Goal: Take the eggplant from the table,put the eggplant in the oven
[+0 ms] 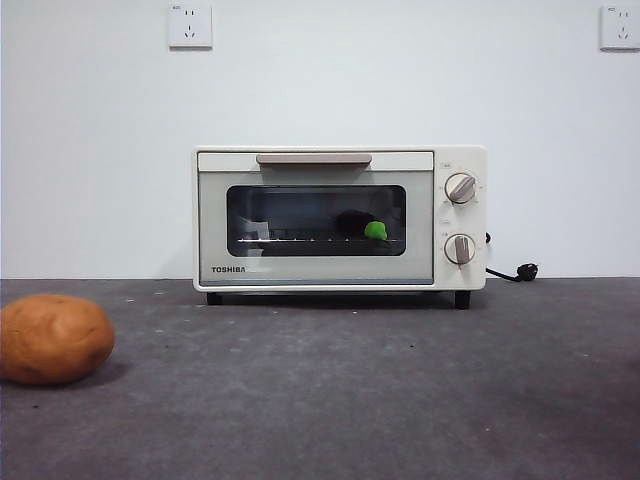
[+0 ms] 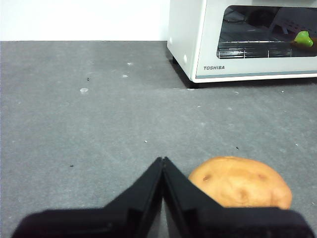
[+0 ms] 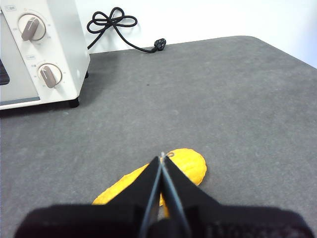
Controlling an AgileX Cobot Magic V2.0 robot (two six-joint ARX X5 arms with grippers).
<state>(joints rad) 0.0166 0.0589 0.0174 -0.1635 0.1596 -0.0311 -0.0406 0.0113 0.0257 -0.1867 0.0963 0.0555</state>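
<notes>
Eggplant point(image 1: 362, 226), one, lay inside the one oven point(image 1: 339, 218) on its rack, door closed, green cap toward the two knobs; body dim through the glass. One potato point(image 1: 54, 338) sat on the table point(image 1: 400, 390). Left gripper point(image 2: 163, 161) and right gripper point(image 3: 162, 159) both had jaws pressed together, holding nothing. Yellow item point(image 3: 190, 166), possibly a banana, lay under the right gripper.

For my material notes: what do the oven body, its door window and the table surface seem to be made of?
Oven body: probably painted metal, smooth cream-white with a soft sheen. Door window: dark glass, showing reflections and the eggplant inside. Table: grey felt-like cloth, matte, no glare.
</notes>
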